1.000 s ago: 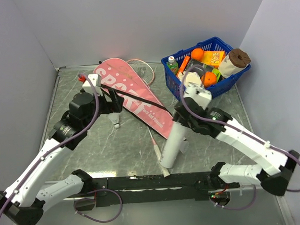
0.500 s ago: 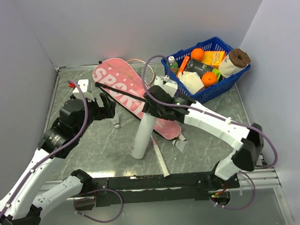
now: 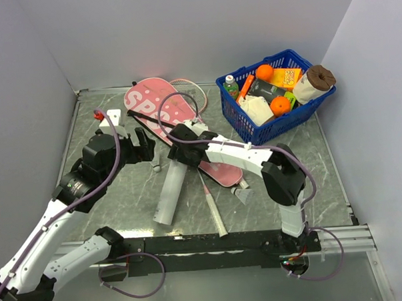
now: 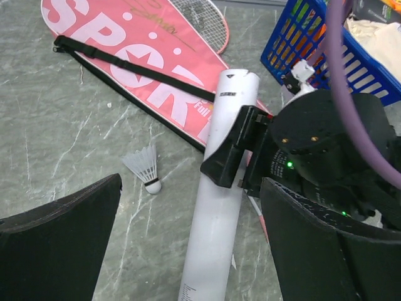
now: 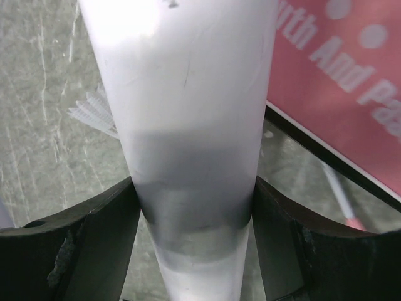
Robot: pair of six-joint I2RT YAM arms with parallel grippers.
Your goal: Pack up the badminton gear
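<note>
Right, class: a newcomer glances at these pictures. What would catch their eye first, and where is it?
The long white tube stands out, slanting across the middle of the table with the right gripper clamped on its upper end. Behind it lies the pink bag lettered SPORT, and the crowded blue basket sits in the far right corner.

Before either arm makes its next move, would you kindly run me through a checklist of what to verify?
1. Right gripper clamped on the white tube: ok.
2. Left gripper open and empty: ok.
3. Shuttlecock lying free on the table, apart from the tube: ok.
4. Tube's end open to take the shuttlecock: cannot tell.
5. Pink SPORT bag open for packing: cannot tell.
6. Rackets packed: not ok; one racket shows its handle out on the table.
</note>
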